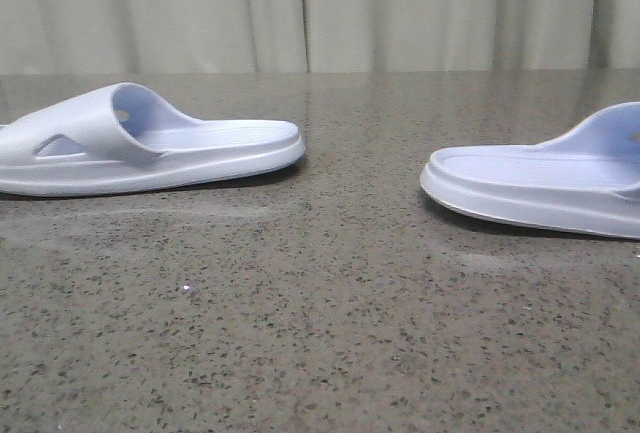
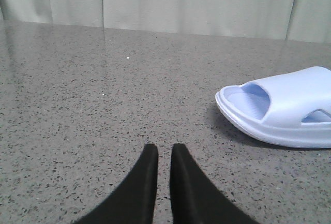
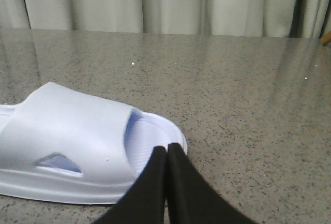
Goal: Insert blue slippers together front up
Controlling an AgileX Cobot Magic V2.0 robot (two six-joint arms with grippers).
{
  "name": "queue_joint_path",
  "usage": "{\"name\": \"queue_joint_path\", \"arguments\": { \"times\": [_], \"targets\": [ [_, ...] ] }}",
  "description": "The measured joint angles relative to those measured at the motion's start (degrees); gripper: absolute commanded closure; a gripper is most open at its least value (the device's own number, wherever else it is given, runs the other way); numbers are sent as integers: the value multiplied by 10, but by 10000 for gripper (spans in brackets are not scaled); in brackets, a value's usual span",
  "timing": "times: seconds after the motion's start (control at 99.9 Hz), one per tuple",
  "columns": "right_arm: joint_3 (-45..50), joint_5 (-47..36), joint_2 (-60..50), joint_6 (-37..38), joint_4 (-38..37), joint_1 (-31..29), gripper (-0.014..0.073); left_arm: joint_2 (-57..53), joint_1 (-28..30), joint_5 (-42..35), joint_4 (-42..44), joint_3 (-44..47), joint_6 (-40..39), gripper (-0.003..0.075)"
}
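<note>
Two blue slippers lie sole-down and well apart on the speckled counter (image 1: 320,303): the left slipper (image 1: 140,148) at the left edge of the front view, the right slipper (image 1: 545,178) at the right edge, heel ends facing each other. Moulded foam, they are probably light, springy and slightly grippy; the wide strap (image 1: 85,123) or the thick sole rim offers the likeliest hold. The left gripper (image 2: 160,154) hovers over bare counter beside one slipper (image 2: 282,107), jaws nearly closed and empty. The right gripper (image 3: 166,151) sits just before the other slipper (image 3: 77,149), jaws closed, holding nothing.
</note>
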Motion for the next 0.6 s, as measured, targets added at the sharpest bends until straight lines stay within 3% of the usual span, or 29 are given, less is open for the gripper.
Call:
{"name": "queue_joint_path", "arguments": {
  "times": [0.28,0.46,0.6],
  "targets": [
    [0,-21,0,0,80,0,673,0,0,-10,-40,0,0,705],
    [0,-54,0,0,152,0,673,0,0,-34,-155,0,0,705],
    [0,-99,0,0,274,0,673,0,0,-80,-282,0,0,705]
  ]
}}
